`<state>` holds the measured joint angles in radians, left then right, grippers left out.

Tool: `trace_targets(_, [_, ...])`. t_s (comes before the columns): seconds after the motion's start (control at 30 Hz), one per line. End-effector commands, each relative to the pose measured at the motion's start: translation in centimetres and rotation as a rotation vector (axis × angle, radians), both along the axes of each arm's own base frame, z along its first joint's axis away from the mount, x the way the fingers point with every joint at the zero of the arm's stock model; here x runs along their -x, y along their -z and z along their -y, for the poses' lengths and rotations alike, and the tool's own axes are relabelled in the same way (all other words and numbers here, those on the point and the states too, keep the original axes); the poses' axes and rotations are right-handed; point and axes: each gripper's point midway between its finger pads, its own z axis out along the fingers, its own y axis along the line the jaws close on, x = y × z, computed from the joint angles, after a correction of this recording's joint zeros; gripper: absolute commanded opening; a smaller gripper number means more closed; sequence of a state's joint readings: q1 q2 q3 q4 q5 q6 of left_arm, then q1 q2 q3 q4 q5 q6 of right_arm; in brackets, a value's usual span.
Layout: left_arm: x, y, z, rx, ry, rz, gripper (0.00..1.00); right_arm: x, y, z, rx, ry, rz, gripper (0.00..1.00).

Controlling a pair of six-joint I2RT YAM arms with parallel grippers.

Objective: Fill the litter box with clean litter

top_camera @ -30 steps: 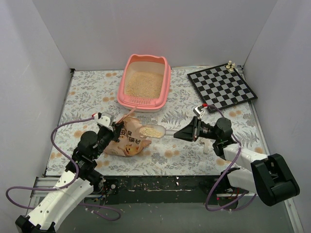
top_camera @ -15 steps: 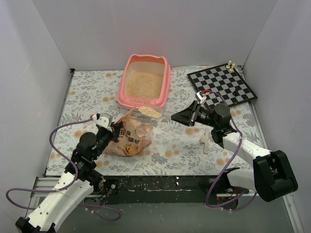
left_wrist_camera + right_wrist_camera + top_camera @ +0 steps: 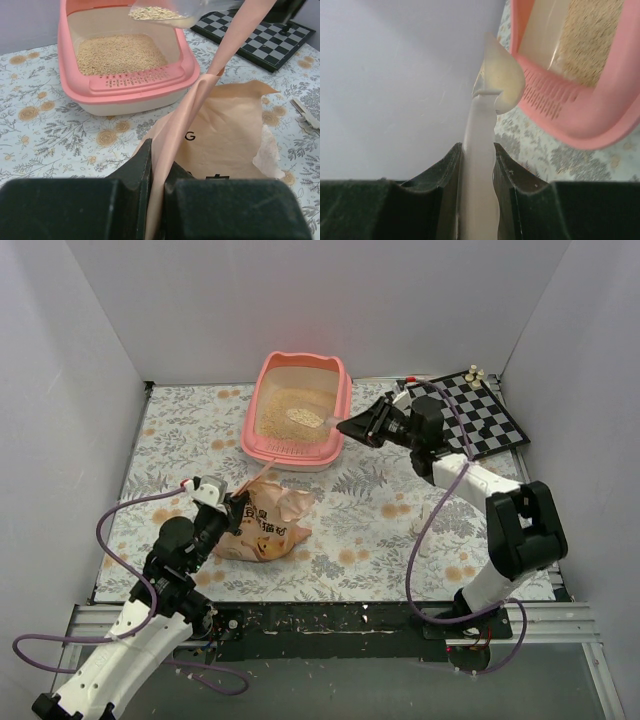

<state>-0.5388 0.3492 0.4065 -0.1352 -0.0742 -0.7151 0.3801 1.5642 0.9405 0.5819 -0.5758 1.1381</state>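
Note:
The pink litter box [image 3: 343, 400] stands at the back middle with pale beige clean litter [image 3: 285, 422] on its floor; it also shows in the left wrist view [image 3: 145, 92] and right wrist view [image 3: 580, 125]. My right gripper [image 3: 352, 426] is shut on the handle of a clear scoop [image 3: 308, 417], whose bowl, holding litter, hangs over the box. The scoop shows in the left wrist view [image 3: 165, 12] and right wrist view [image 3: 495, 80]. My left gripper [image 3: 238, 506] is shut on the edge of the orange-tan litter bag [image 3: 268, 523], holding it up [image 3: 200, 110].
A black-and-white chessboard [image 3: 460, 420] with a few pieces lies at the back right. White walls close in the table on three sides. A small white clip [image 3: 305, 112] lies on the floral cloth right of the bag.
My right gripper has carried the filled scoop from beside the bag, back and left, to above the litter box. The left gripper keeps hold of the bag.

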Motion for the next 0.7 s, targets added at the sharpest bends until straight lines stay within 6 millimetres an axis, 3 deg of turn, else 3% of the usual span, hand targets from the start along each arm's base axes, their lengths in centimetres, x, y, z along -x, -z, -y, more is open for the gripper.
trace_targets(0.0, [0.0,-2.4,-0.6,0.056,-0.033,0.064,0.0,-4.9,1.6,-0.9,0.17,0.037,0.055,0.01])
trace_targets(0.2, [0.3,-2.8,-0.8,0.066,-0.035,0.082,0.0,-8.6,4.8,-2.7,0.436,0.016,0.093,0.01])
trace_targets(0.23, [0.3,-2.8,-0.8,0.065,-0.033,0.08,0.0,-8.8,4.9,-2.8,0.506,0.007,0.111,0.01])
trace_targets(0.27, [0.3,-2.8,-0.7,0.066,-0.032,0.082,0.0,-9.7,3.6,-3.1,0.561,0.013,0.164,0.01])
trace_targets(0.33, [0.3,-2.8,-0.7,0.066,-0.027,0.08,0.0,-10.0,3.8,-3.1,0.684,0.0,0.186,0.01])
trace_targets(0.67, [0.5,-3.1,-0.8,0.068,-0.027,0.097,0.0,-7.5,2.9,-3.1,0.926,-0.067,0.303,0.01])
